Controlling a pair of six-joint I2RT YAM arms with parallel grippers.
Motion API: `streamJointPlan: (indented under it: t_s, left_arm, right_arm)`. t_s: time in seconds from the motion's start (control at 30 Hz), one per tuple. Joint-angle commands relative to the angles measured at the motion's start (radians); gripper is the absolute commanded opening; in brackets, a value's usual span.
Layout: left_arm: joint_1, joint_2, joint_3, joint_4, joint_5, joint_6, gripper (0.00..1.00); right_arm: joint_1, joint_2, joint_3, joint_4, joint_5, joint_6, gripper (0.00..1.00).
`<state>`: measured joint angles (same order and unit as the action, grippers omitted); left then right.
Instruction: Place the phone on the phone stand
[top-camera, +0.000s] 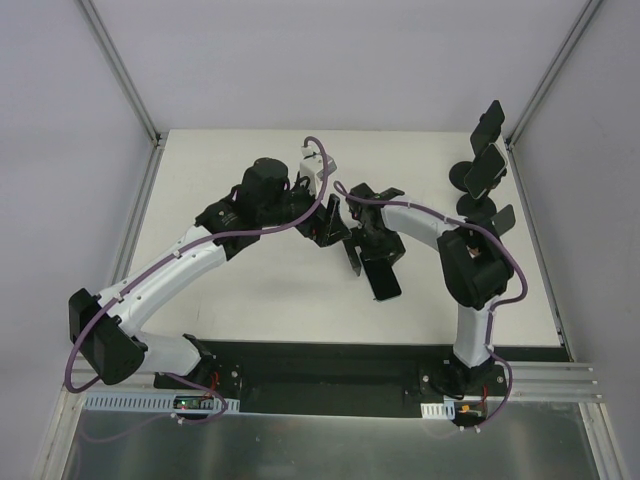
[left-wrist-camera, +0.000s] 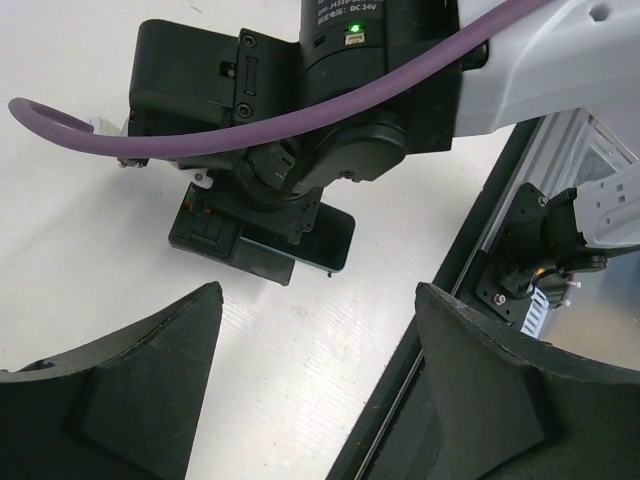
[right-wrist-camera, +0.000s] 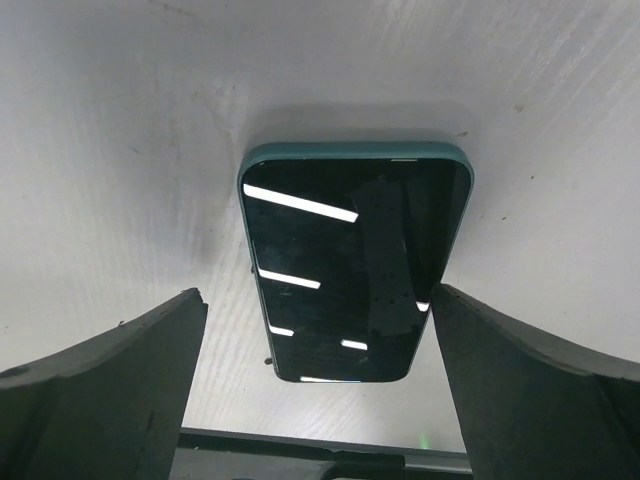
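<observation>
White counter (top-camera: 250, 290) carrying a phone (right-wrist-camera: 355, 265) and black stands (top-camera: 466, 177).
The counter is a pale sheet, lightly scuffed and marked. The phone, in a dark green case, lies flat on it with its glossy screen up, a little right of the middle. The stands rest on round feet near the far right corner, well apart from the phone.

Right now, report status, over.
Left gripper, right gripper: jaws open, empty. Teal-cased black phone flat, screen up, under right jaws. Black phone stand far right, path clear.

White arms (top-camera: 165, 275), purple cables (left-wrist-camera: 300, 118)
</observation>
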<state>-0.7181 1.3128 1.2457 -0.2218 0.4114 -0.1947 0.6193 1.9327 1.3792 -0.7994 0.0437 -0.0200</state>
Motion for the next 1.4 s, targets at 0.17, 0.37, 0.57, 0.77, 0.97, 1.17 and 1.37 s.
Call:
streamJointPlan:
  t_s: [0.17,0.37,0.57,0.77,0.97,1.17,1.37]
  left_arm:
    - [0.008,-0.038,0.001,0.029,0.024,-0.011,0.77]
    - [0.008,-0.038,0.000,0.030,0.026,-0.012,0.76]
    - [0.008,-0.032,0.003,0.033,0.033,-0.015,0.77]
    - [0.008,-0.023,0.001,0.032,0.033,-0.012,0.77]
    - [0.011,-0.015,0.001,0.033,0.033,-0.012,0.77]
    - [0.014,-0.006,0.001,0.032,0.033,-0.015,0.77]
    - [0.016,0.008,0.000,0.035,0.047,-0.035,0.76]
  right_arm:
    - [-0.004,0.060,0.067,-0.067,0.067,0.017,0.96]
    - [-0.006,0.086,0.060,-0.052,0.056,0.052,0.99]
    - [-0.015,0.100,0.044,-0.035,0.048,0.054,0.90]
    - [-0.015,0.077,0.014,0.000,0.128,0.069,0.74]
    - [-0.013,0.026,-0.017,0.063,0.124,0.075,0.38]
    - [-0.015,-0.130,-0.133,0.208,0.107,0.118,0.10]
    - [-0.020,-0.303,-0.264,0.373,0.087,0.183,0.01]
